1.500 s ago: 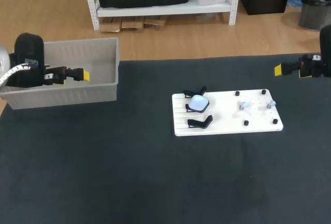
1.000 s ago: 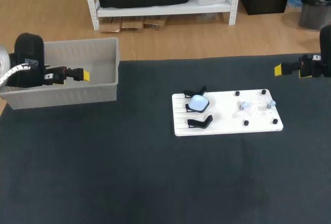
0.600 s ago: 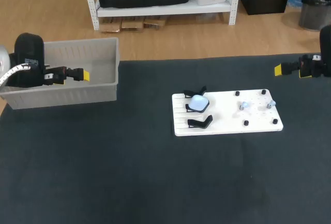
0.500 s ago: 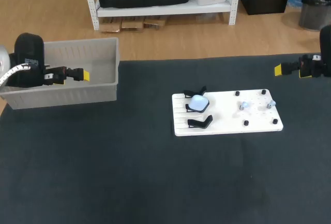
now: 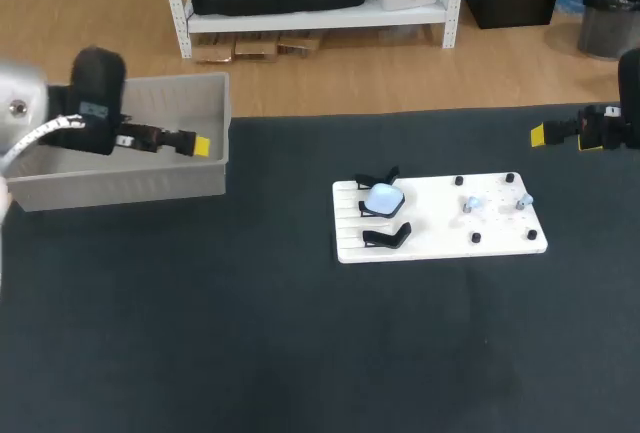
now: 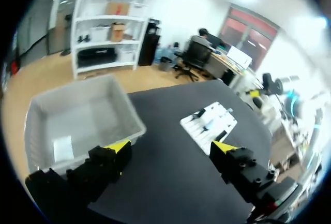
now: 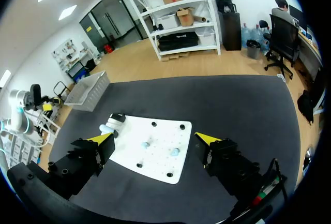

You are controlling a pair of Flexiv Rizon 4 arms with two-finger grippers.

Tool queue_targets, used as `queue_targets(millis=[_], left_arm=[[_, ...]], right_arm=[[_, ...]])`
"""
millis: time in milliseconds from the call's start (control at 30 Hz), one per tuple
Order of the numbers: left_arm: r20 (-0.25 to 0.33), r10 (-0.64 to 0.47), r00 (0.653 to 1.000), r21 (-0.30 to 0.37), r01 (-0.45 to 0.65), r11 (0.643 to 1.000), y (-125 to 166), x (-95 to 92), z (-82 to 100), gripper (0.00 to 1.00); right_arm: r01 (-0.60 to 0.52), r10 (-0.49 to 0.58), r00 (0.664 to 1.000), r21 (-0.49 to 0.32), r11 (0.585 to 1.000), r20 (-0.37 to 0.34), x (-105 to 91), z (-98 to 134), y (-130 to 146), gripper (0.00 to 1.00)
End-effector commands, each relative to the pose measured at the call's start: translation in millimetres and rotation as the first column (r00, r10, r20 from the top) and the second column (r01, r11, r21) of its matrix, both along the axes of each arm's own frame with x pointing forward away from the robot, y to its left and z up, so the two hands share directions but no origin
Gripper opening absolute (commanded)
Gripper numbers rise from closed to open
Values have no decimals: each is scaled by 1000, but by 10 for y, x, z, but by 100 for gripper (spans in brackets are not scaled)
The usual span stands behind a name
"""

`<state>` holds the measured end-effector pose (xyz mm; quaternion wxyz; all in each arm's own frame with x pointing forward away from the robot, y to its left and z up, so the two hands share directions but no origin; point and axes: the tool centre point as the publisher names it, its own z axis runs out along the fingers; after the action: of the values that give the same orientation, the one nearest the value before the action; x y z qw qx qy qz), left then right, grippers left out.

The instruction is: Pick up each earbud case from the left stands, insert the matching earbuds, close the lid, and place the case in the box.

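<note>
A pale blue earbud case (image 5: 382,198) rests on a black stand at the left end of a white board (image 5: 440,243). A second black stand (image 5: 385,238) in front of it holds nothing. Two small earbuds (image 5: 470,203) (image 5: 524,200) sit on pegs at the board's right end. My left gripper (image 5: 203,144) hangs open over the right wall of the grey box (image 5: 60,188), well left of the board. In the left wrist view its fingers (image 6: 172,149) stand wide apart with nothing between them. My right gripper (image 5: 538,134) is open beyond the board's far right corner, and its wrist view (image 7: 155,140) looks down on the board (image 7: 160,164).
The grey box (image 6: 132,115) stands at the table's far left corner, with a white slip of paper on its floor. Dark table mat (image 5: 300,353) stretches in front of the board and box. Small black pegs dot the board's right half.
My left arm has swung to the right, carrying its gripper from over the box's middle to its right wall. The right arm, the case and the earbuds have not moved.
</note>
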<state>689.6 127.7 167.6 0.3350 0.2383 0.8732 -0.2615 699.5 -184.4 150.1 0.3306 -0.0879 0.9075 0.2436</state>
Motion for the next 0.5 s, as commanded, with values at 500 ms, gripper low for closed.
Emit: queue_targets(millis=[500], left_arm=[[210, -546, 811, 98, 538, 837, -611, 101, -34, 100]], right_arm=[[-4, 4, 1000, 2, 1000, -1, 6, 0, -9, 100]])
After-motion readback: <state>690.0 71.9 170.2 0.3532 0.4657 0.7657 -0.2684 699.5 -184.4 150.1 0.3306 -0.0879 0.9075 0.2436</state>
